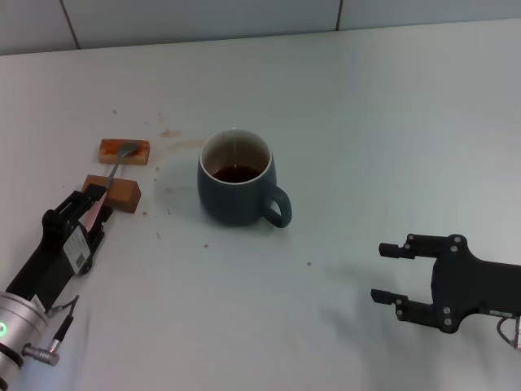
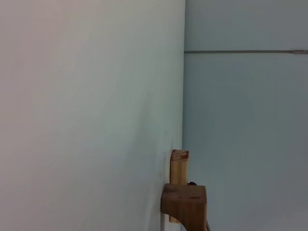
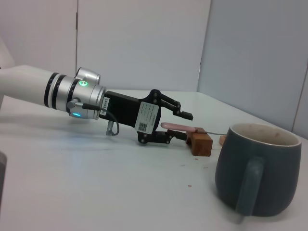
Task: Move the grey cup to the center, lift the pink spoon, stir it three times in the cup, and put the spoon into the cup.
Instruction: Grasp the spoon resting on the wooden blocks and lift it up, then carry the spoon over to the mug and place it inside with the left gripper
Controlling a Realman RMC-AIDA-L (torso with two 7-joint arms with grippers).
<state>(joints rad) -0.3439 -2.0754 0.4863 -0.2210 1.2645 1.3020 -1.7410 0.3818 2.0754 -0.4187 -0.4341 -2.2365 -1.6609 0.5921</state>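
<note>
The grey cup [image 1: 236, 183] stands upright in the middle of the table with brown liquid inside and its handle towards my right side; it also shows in the right wrist view [image 3: 257, 168]. The pink spoon [image 1: 114, 169] lies across two wooden blocks to the cup's left, its metal bowl on the far block. My left gripper [image 1: 98, 199] is open, and its fingers straddle the spoon's pink handle [image 3: 174, 126] and are closing on it. My right gripper [image 1: 387, 273] is open and empty, low over the table right of the cup.
Two brown wooden blocks [image 1: 124, 151] [image 1: 120, 193] carry the spoon; they also show in the left wrist view [image 2: 185, 202]. Small brown stains [image 1: 171, 133] dot the table near the cup. A tiled wall [image 1: 244, 16] rises behind the table's far edge.
</note>
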